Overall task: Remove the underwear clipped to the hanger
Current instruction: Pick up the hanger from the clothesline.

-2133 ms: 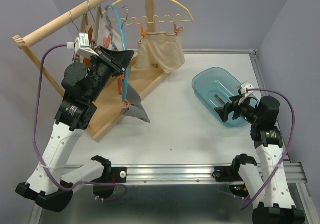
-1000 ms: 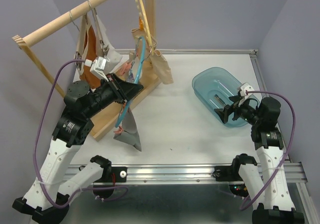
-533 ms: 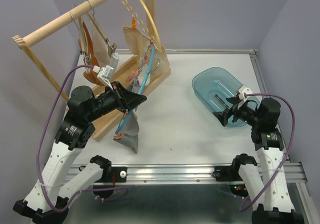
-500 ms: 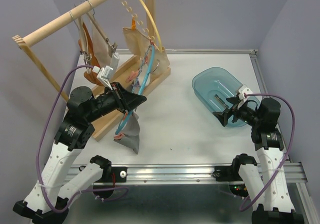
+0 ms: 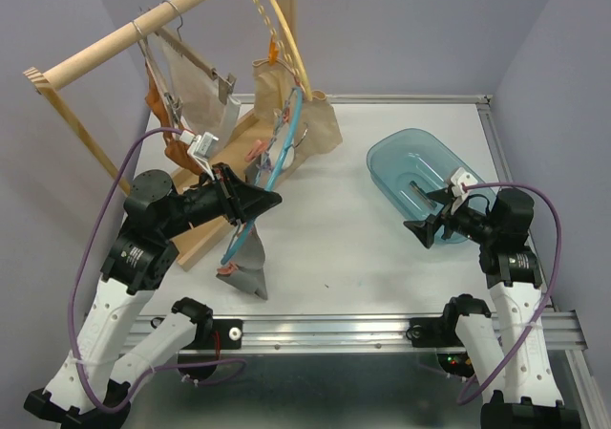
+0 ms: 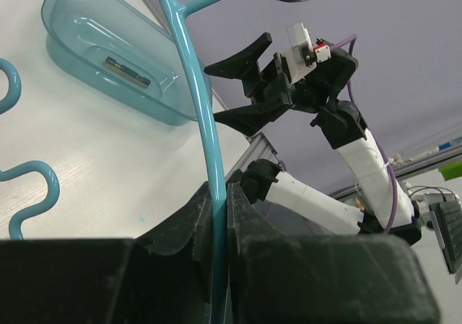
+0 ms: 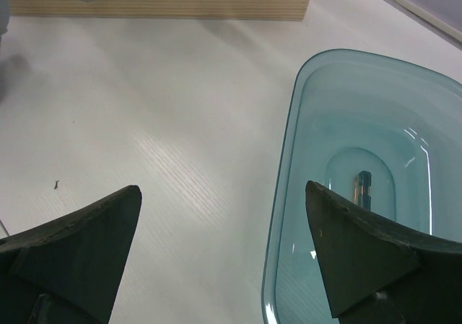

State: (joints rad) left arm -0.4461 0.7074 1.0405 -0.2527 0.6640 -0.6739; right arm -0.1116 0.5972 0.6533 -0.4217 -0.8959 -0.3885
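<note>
Left gripper [image 5: 263,200] is clamped shut on the thin bar of the blue hanger [image 5: 284,133]. The left wrist view shows the teal plastic [image 6: 195,86] pinched between the black fingers [image 6: 245,216]. The right gripper [image 5: 425,228] stands wide apart with nothing in it, poised over the near rim of the tub.

The white bench [image 5: 363,257] carries a wooden rack [image 5: 124,32] at its far left; the rack's long round rod slants up toward the back. The clear teal tub [image 5: 382,157] sits on the right half of the bench, well apart from the rack. A yellow hanger [image 5: 277,28] arcs up behind the blue one, which is tilted steeply, its low end reaching toward the near edge.

Beige underwear [image 5: 315,128] hangs bunched by the upper end of the blue hanger. Grey underwear [image 5: 248,271] dangles from that hanger's low end, just below the closed fingers. Whether it touches the bench cannot be told. On the rod, a cream pair [image 5: 196,90] hangs from a wire hanger, with a rust-orange pair [image 5: 153,99] behind it.

Orange clips [image 5: 250,149] dot the blue hanger. A small dark object [image 7: 363,187] lies in the bottom of the tub.
</note>
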